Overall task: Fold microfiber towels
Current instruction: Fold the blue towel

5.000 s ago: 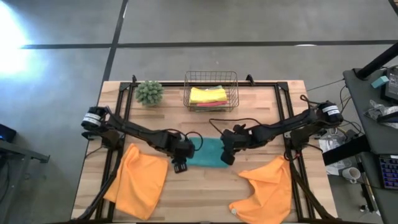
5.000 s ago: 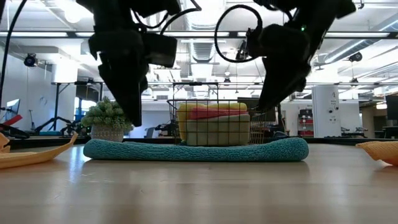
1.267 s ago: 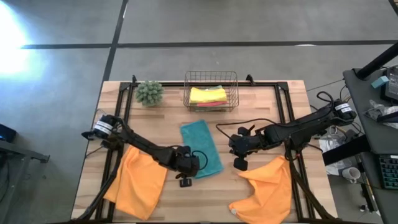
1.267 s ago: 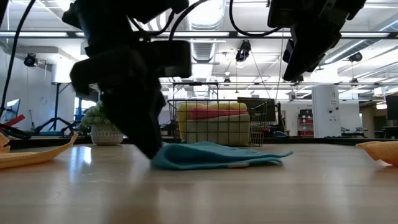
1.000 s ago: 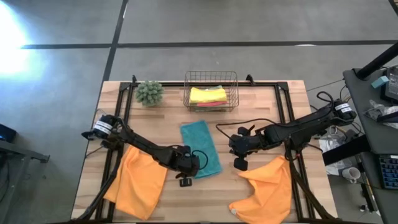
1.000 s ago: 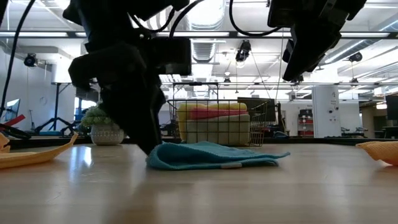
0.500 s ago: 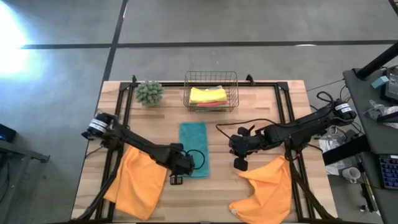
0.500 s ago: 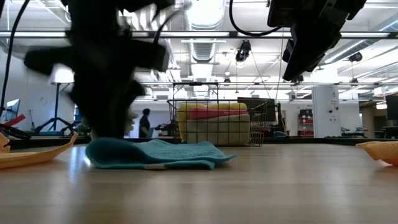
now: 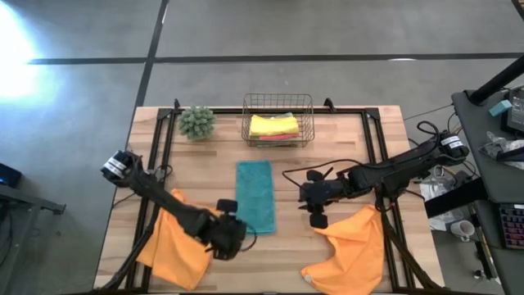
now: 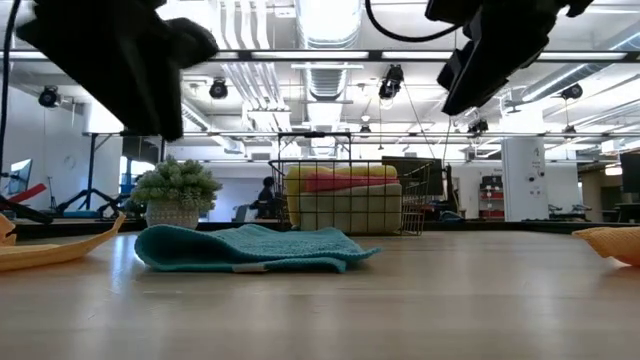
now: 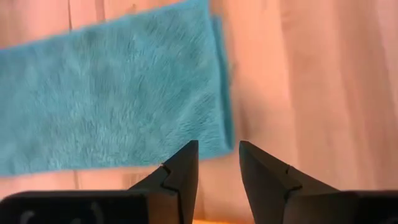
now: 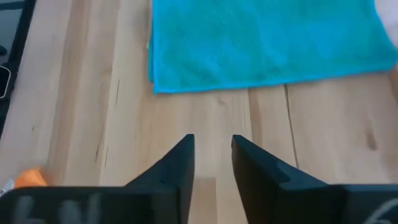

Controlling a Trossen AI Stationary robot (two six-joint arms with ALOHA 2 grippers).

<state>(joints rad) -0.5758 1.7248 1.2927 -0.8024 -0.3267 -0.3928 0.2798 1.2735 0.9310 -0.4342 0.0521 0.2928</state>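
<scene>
Two grippers, both empty, both off the cloth. Left gripper: fingers parted by a narrow gap, nothing between; sits at near-left corner of teal towel, over inner edge of left orange towel. Right gripper: fingers likewise slightly apart, nothing held; hangs right of teal towel, clear of it, w/ right orange towel just near-right. Teal towel: folded to long narrow rectangle, flat at table centre, long side running near-far. Wire basket: far centre, holds folded yellow towel and pink towel. Plant ball: far left of basket.
</scene>
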